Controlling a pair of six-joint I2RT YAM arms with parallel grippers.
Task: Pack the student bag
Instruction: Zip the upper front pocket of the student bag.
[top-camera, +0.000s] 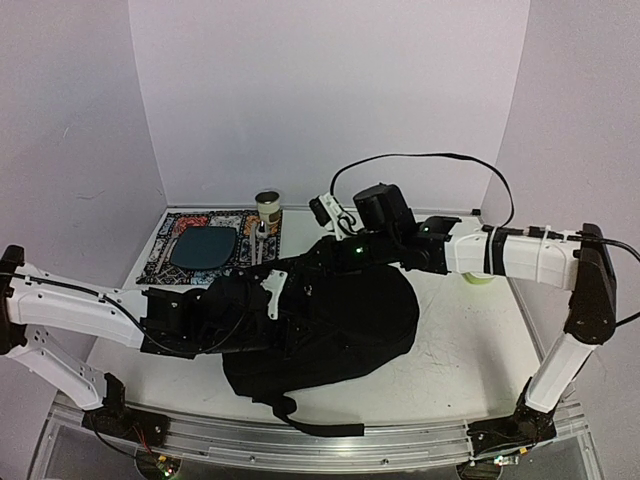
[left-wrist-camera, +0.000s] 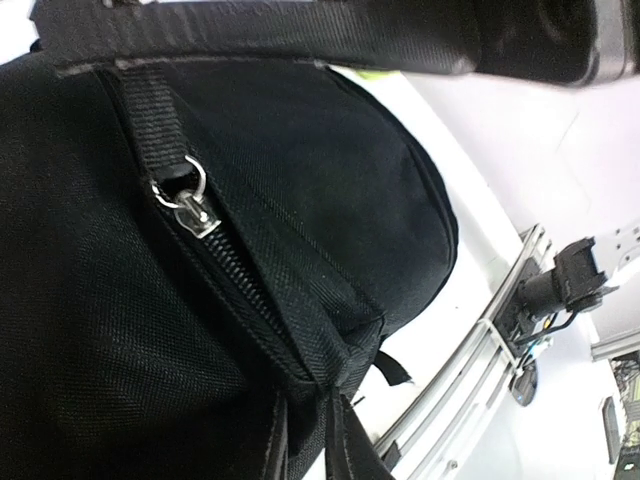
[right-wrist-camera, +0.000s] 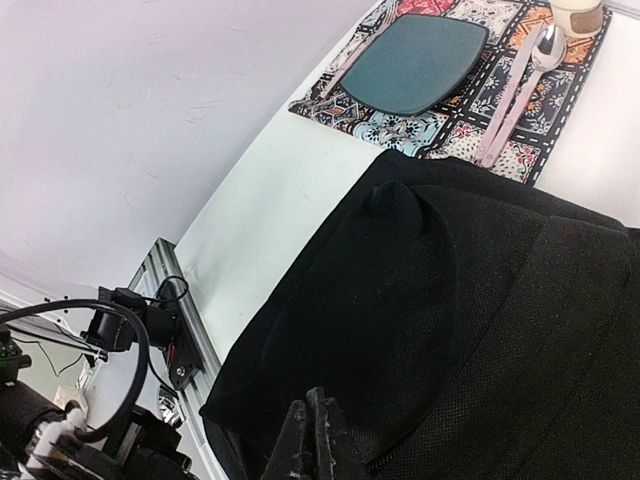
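Note:
The student bag (top-camera: 340, 325), a big floppy black backpack, lies in the middle of the table with one strap (top-camera: 310, 425) trailing toward the near edge. My left gripper (top-camera: 268, 296) is at the bag's left side. In the left wrist view its two fingers (left-wrist-camera: 345, 445) stand a narrow way apart with a taut fold of the bag (left-wrist-camera: 300, 240) between them. A metal zipper pull (left-wrist-camera: 195, 208) shows just above. My right gripper (top-camera: 342, 250) sits at the bag's far top edge. Its fingertips (right-wrist-camera: 315, 435) are pressed together over the black fabric (right-wrist-camera: 480, 300), with nothing showing between them.
A patterned placemat (top-camera: 160, 262) at the back left carries a dark teal plate (top-camera: 205, 245), cutlery (right-wrist-camera: 520, 85) and a small cup (top-camera: 267, 210). A pale green object (top-camera: 480, 278) peeks out behind the right arm. Aluminium rails (top-camera: 300, 440) edge the table front.

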